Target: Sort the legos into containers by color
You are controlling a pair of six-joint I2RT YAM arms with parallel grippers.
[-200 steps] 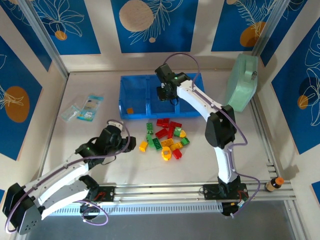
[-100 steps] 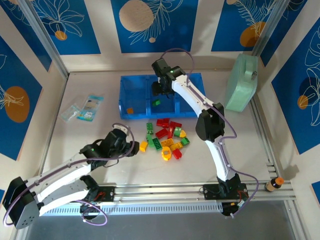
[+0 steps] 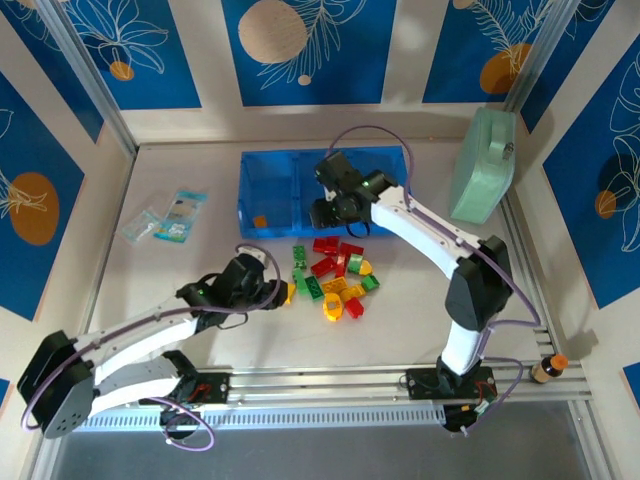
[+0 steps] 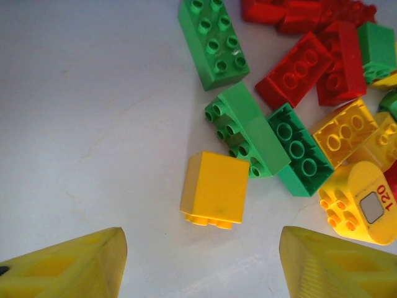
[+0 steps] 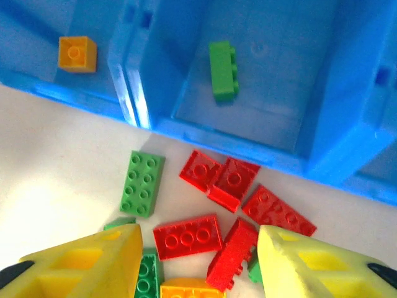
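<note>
The legos (image 3: pixel 338 275) lie in a loose pile of red, green and yellow bricks in front of the blue tray (image 3: pixel 265 180). My left gripper (image 4: pixel 201 267) is open at the pile's left edge, just short of a yellow brick (image 4: pixel 214 188) lying studs toward it, nothing between its fingers (image 4: pixel 68 264). My right gripper (image 5: pixel 198 261) is open above red bricks (image 5: pixel 188 236) by the tray's front wall, holding nothing. One green brick (image 5: pixel 223 70) lies in the middle container. An orange brick (image 5: pixel 77 53) lies in the left one.
Clear packets (image 3: pixel 170 218) lie at the left. A pale green bag (image 3: pixel 483 165) stands against the right wall beside the tray. A small bottle (image 3: pixel 549 368) sits at the near right by the metal rails (image 3: pixel 320 385).
The right gripper opened over the middle container, left the green brick there, and drew back toward the pile. The left gripper moved right, up to the yellow brick.
</note>
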